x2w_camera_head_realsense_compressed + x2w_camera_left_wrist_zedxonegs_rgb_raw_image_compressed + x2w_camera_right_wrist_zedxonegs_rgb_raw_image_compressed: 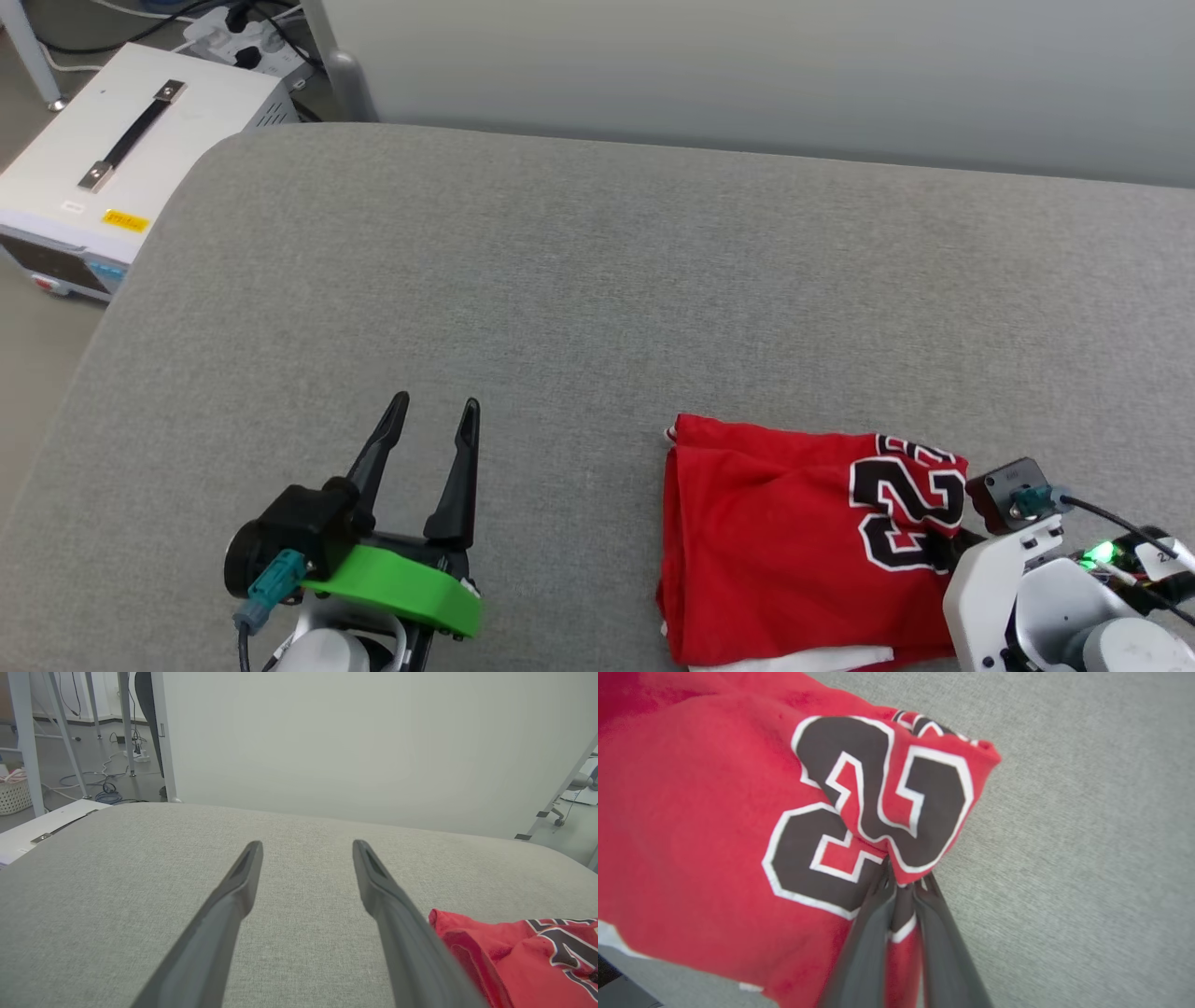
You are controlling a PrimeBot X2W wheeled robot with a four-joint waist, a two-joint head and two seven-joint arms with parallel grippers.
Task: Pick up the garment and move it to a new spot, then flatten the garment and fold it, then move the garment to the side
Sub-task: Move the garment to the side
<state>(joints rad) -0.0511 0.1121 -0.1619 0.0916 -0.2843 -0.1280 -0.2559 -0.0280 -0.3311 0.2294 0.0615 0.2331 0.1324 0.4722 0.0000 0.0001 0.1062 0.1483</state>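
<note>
On the far left, a white case (112,177) with a black strap handle stands on the floor, just beside the rounded rear-left corner of the grey padded surface (579,280). That surface's left edge runs diagonally down towards the near left of the head view. Its rear edge lies along a pale wall (747,65).

The left gripper (437,401) sits near the front of the surface, left of centre. Its forearm rises from the bottom edge under a green bracket (401,583). Its 2 dark fingers point away from the robot and lean a little to the right. The jaws are spread wide with only grey fabric between them, holding nothing. In the left wrist view the fingers run nearly level, well above the surface; they do not touch it.

Bare grey fabric stretches from this gripper back to the rear edge. A narrower bare strip separates the gripper from the garment (775,551).

The garment lies folded at the near right of the surface. Its left edge is a straight red fold, and a white band shows along its near side at the bottom of the head view. Its black, white-outlined lettering (859,812) is towards its right end. Bare surface continues behind the garment and to its right.

The right arm enters from the lower right corner, its wrist angled in towards the lettered end. The right gripper (903,886) has its 2 fingers pinched almost together on a fold of red cloth at the lettering. The cloth bunches towards the pinch.
</note>
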